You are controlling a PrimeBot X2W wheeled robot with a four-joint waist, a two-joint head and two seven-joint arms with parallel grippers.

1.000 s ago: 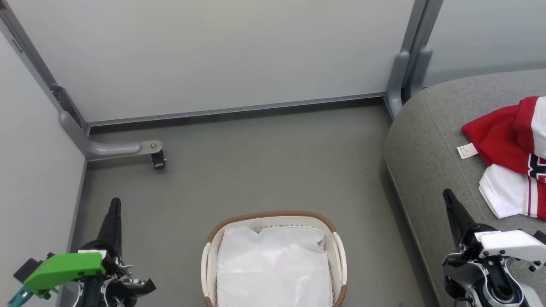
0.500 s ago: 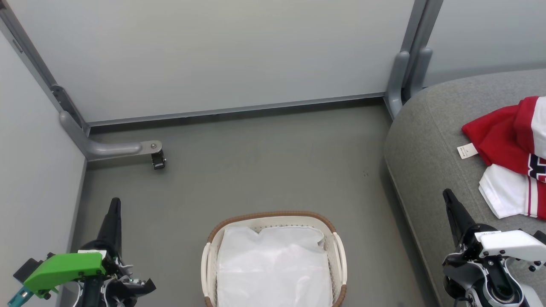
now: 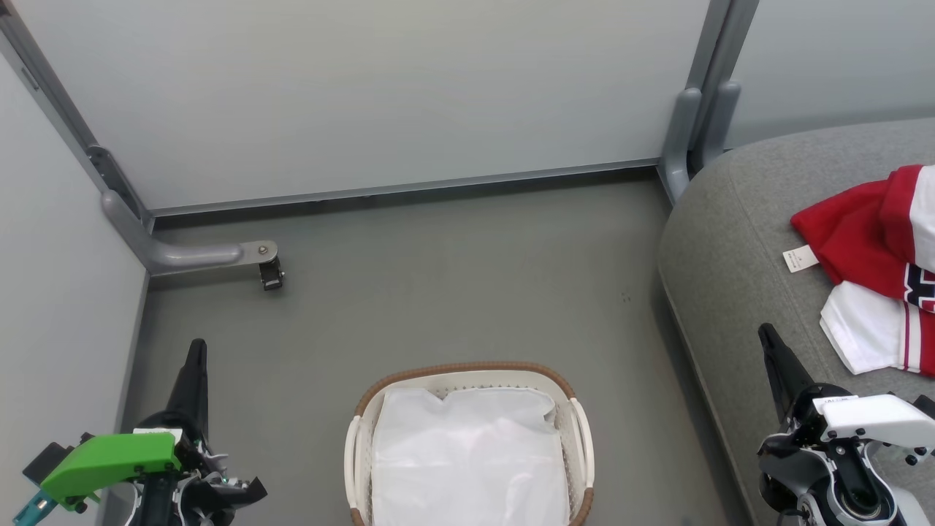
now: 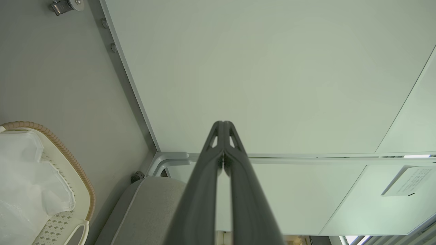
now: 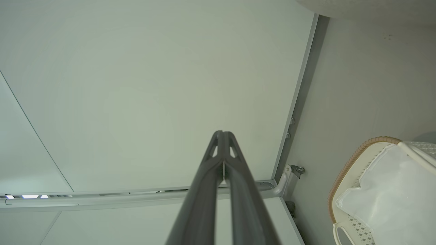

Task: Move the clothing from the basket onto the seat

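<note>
Clothing (image 3: pixel 869 241), soft red jersey knit with white trim, lies crumpled on the grey woven seat (image 3: pixel 730 241), ahead and right of the right gripper (image 3: pixel 767 337), the nearer arm. Left gripper (image 3: pixel 196 349) stands well apart. Both have fingers pressed together, holding nothing. The perforated white basket (image 3: pixel 467 367) holds a plain liner sheet (image 3: pixel 467 460). Transfer judged not yet begun.

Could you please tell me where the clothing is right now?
In the head view the clothing lies on the grey seat at the right edge, beyond the right pincer, away from the basket.
</note>
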